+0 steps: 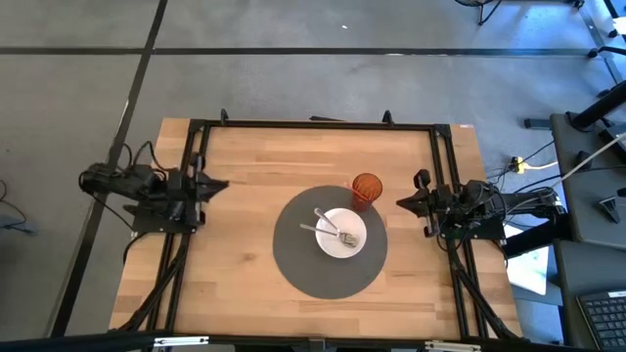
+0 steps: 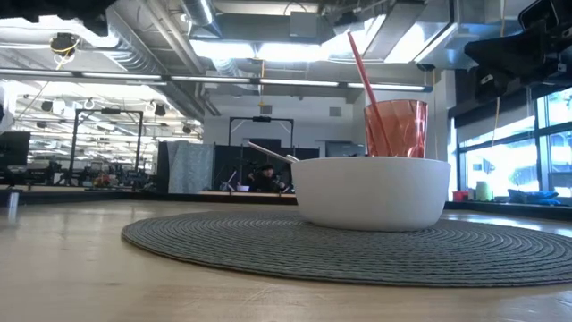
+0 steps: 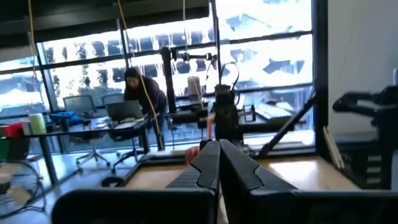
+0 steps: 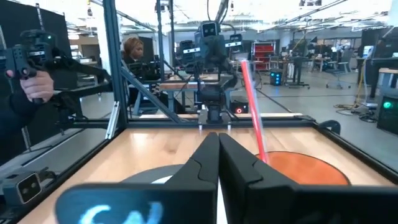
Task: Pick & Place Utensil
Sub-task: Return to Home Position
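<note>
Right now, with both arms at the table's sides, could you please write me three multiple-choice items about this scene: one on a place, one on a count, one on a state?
1. Where is the cup?
A. beside the bowl
B. inside the bowl
C. far from the bowl

2. How many utensils lie in the bowl?
A. none
B. two
C. four

3. How are the left end effector and the right end effector?
A. wide open
B. half open
C. shut

Answers:
1 A: the high view shows it next to the bowl's rim.
2 B: a spoon and a fork.
3 C: both wrist views show them closed on nothing.
</note>
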`<act>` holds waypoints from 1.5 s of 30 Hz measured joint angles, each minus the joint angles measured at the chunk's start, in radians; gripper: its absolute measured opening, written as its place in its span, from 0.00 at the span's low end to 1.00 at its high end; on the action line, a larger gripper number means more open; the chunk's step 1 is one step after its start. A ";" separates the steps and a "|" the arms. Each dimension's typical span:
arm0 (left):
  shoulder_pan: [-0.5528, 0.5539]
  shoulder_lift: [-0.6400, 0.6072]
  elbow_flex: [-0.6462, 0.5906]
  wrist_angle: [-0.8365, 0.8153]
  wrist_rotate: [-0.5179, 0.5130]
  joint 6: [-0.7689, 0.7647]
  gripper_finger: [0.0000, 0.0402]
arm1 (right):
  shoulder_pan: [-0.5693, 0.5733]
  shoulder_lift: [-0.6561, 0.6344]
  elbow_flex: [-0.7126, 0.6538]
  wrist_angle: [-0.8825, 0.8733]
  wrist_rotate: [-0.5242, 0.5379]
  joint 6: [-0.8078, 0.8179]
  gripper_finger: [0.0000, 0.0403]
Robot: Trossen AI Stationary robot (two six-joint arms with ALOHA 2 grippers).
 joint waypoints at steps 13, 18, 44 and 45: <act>0.016 -0.036 -0.200 0.068 -0.053 0.052 0.00 | 0.000 0.000 0.000 -0.008 0.012 0.000 0.02; 0.101 -0.047 -0.252 0.176 -0.038 0.060 0.00 | 0.000 0.000 0.000 -0.008 0.012 -0.005 0.02; 0.313 -0.048 -0.252 -0.056 0.384 -0.079 0.00 | 0.000 -0.001 -0.015 0.010 0.055 0.003 0.01; 0.304 -0.048 -0.252 -0.056 0.378 -0.079 0.00 | 0.000 -0.001 -0.021 -0.004 0.049 0.005 0.01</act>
